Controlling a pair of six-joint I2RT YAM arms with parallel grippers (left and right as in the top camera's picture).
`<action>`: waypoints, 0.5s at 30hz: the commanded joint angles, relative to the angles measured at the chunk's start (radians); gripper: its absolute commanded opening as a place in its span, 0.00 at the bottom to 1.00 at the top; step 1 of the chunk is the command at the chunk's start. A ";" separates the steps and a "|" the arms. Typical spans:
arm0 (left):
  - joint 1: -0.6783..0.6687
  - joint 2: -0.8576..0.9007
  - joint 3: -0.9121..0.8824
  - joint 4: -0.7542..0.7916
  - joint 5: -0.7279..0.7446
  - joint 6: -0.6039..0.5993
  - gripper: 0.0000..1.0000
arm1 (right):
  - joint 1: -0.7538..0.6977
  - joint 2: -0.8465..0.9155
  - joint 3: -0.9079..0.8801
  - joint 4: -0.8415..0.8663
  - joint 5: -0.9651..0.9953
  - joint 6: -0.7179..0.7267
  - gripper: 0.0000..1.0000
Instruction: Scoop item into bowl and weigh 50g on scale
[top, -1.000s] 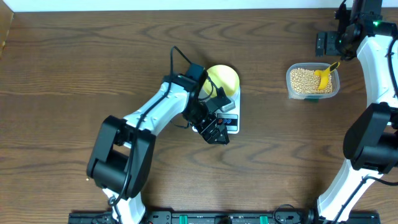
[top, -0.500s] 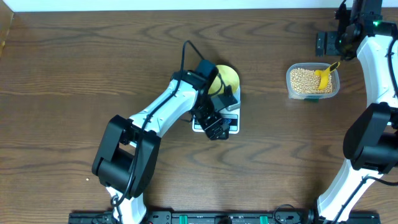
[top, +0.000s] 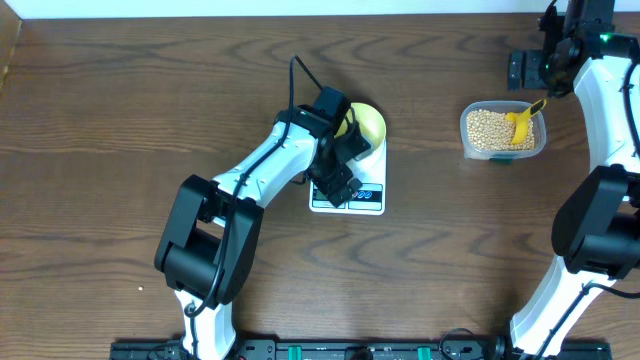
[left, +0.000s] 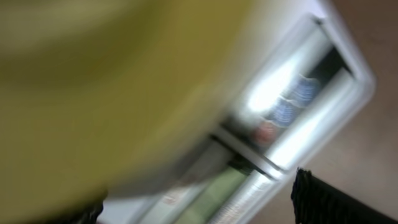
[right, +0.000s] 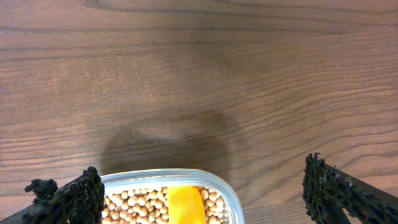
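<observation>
Left gripper (top: 337, 183) drawn nearer bowl (top: 368, 124) over scale (top: 368, 200) since earlier, fingers spread; right gripper (right: 199, 193) likewise released.

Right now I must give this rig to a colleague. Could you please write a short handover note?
Left tool: open, holds nothing, over the scale, beside the bowl.
Right tool: open, empty, near the clear container, not touching it.
Things: the bowl stands on the scale; the grains and the yellow scoop lie in the container.
Done: bowl placed on scale.
Left: take the scoop and move grains into the bowl up to 50 g. No grains show in the bowl's visible part; the display is unreadable.
</observation>
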 joint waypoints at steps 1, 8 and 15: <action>0.006 0.032 0.005 0.021 -0.145 -0.165 0.98 | 0.004 0.008 0.013 0.002 0.007 0.001 0.99; -0.010 0.032 0.004 0.046 -0.261 -0.306 0.98 | 0.004 0.008 0.013 0.002 0.007 0.001 0.99; -0.034 0.019 0.005 0.047 -0.297 -0.327 0.97 | 0.004 0.008 0.013 0.002 0.007 0.001 0.99</action>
